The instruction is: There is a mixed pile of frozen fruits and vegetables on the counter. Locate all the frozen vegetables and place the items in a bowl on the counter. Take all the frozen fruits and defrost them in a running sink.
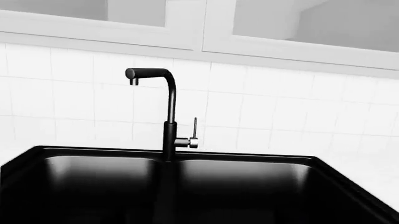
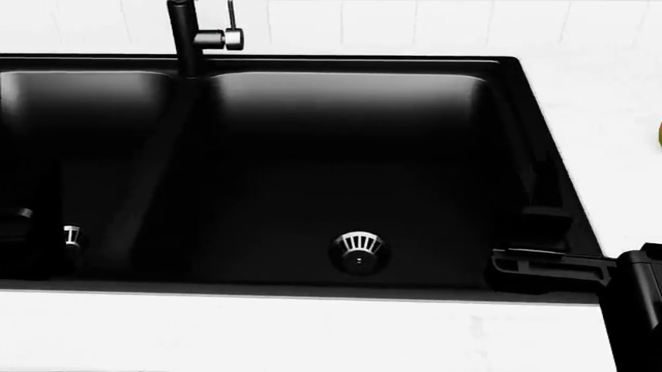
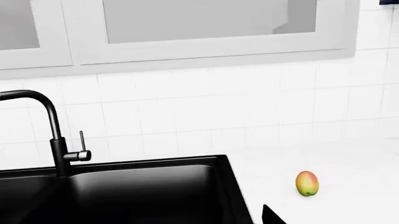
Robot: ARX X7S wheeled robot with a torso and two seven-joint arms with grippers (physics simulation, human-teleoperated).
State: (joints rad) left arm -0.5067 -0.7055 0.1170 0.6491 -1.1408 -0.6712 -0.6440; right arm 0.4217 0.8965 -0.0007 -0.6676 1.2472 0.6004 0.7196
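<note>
The black double-basin sink (image 2: 342, 155) fills the head view, with a silver drain strainer (image 2: 359, 252) in its right basin and the faucet (image 1: 168, 112) at the back. It shows no running water. The small yellow-green and red mango (image 3: 307, 183) lies on the white counter (image 3: 337, 163) right of the sink; only a sliver shows at the head view's right edge (image 2: 659, 133). My right gripper (image 2: 517, 244) hangs over the sink's right rim, empty, with its jaws apart. My left gripper (image 2: 15, 229) is a dark shape over the left basin. The sweet potato, zucchini and bowl are out of view.
A white tiled wall (image 1: 268, 107) and cabinets (image 3: 206, 28) stand behind the sink. The faucet's thin lever (image 2: 232, 23) points up. A second strainer (image 2: 70, 236) sits in the left basin. The counter's front strip (image 2: 310, 333) runs below the sink.
</note>
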